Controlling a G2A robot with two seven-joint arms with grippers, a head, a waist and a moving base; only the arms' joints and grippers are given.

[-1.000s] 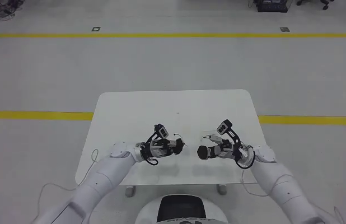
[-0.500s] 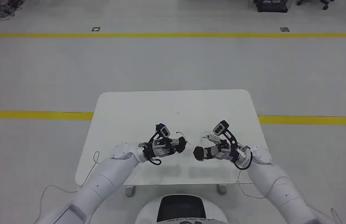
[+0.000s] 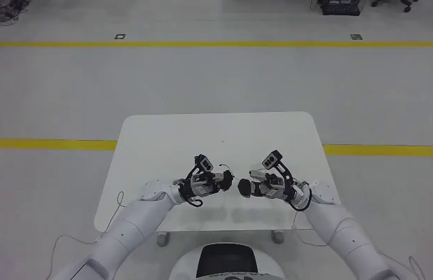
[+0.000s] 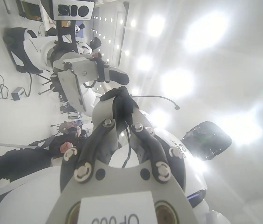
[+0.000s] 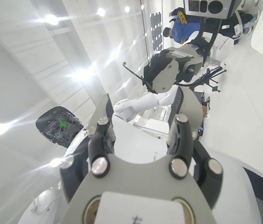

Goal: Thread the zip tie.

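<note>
We see the left tool [image 4: 121,96] over the near half of the bench [image 3: 202,133], a little to the left of the bench's middle line. Its fingers are pressed together on the zip tie [image 4: 150,96], a thin black strap. From the pinch, one length of the strap arcs out past the fingertips and ends free in the air with a small downward hook. Another length runs back between the fingers toward the wrist. The strap hangs clear of the bench top, carried by that tool alone. In the top view it shows as a thin dark curl above the bench's near half, close to the middle line.

The right tool [image 5: 143,93] is also over the near half of the bench, just to the right of the middle line. The two tools face each other across that line, near but apart. The right tool's fingers are spread wide. In the right wrist view the free length of the strap sticks out from the left tool up and to the left, away from the spread fingers. We cannot tell which end of the strap carries the locking head.
</note>
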